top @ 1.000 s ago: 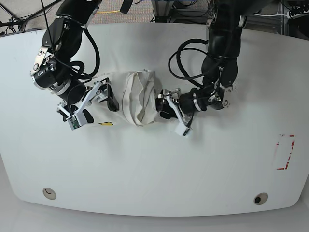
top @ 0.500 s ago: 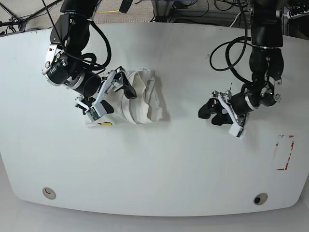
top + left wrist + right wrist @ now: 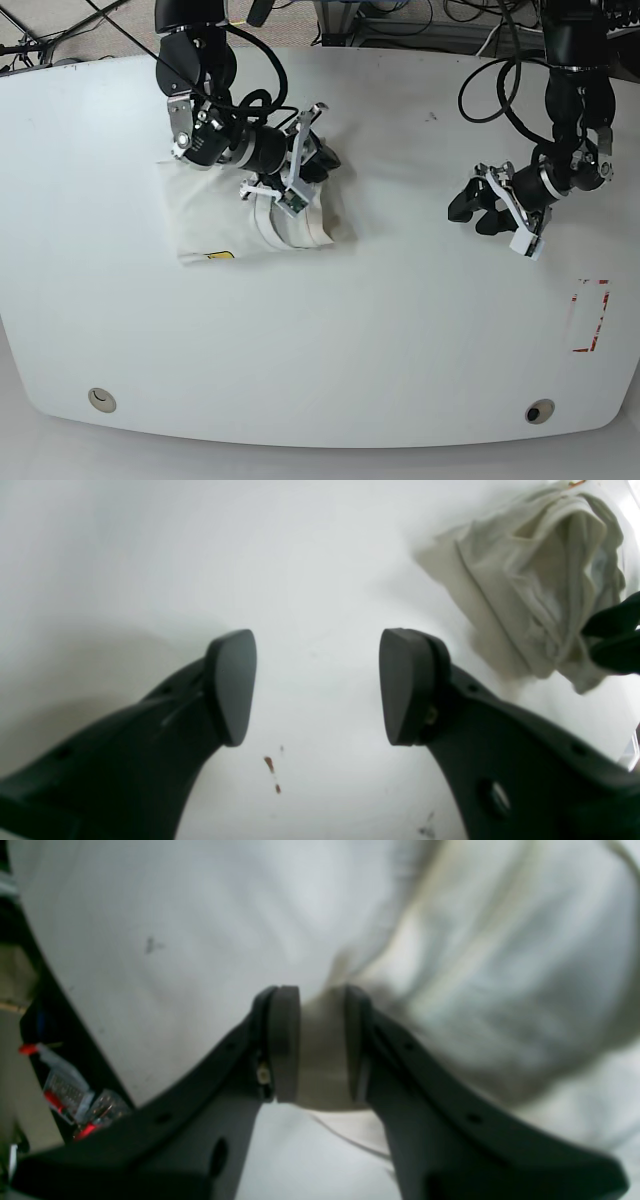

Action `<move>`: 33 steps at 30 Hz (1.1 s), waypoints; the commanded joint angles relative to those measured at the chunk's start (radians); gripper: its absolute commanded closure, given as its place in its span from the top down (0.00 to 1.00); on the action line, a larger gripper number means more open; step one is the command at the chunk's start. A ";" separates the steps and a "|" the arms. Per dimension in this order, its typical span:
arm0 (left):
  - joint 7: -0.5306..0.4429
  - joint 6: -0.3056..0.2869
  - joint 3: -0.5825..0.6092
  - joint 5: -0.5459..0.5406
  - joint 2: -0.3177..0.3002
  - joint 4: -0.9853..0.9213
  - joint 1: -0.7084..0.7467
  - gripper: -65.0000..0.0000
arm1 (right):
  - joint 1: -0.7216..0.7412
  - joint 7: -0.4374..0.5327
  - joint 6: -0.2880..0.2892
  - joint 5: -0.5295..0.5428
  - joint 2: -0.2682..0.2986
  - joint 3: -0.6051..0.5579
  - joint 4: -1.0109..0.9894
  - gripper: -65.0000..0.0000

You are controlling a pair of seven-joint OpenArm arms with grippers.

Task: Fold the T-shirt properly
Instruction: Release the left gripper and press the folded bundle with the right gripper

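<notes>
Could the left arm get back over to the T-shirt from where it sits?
Probably yes: the left end effector is open, and only bare table lies between it and the T-shirt.

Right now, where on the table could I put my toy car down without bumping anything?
The wide bare stretch of the table in front of the T-shirt is free, as is the gap between the shirt and the open left gripper. It is crowded by the shirt, where the right gripper pinches cloth.

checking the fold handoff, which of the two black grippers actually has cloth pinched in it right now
The right gripper: its pads are clamped on a fold of the white cotton T-shirt. The left gripper is open over bare white table, apart from the shirt.
</notes>
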 commanded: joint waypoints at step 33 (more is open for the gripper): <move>-0.021 0.000 0.237 -0.011 0.017 0.217 0.007 0.56 | 0.222 0.051 0.025 0.041 0.113 0.208 -0.113 0.21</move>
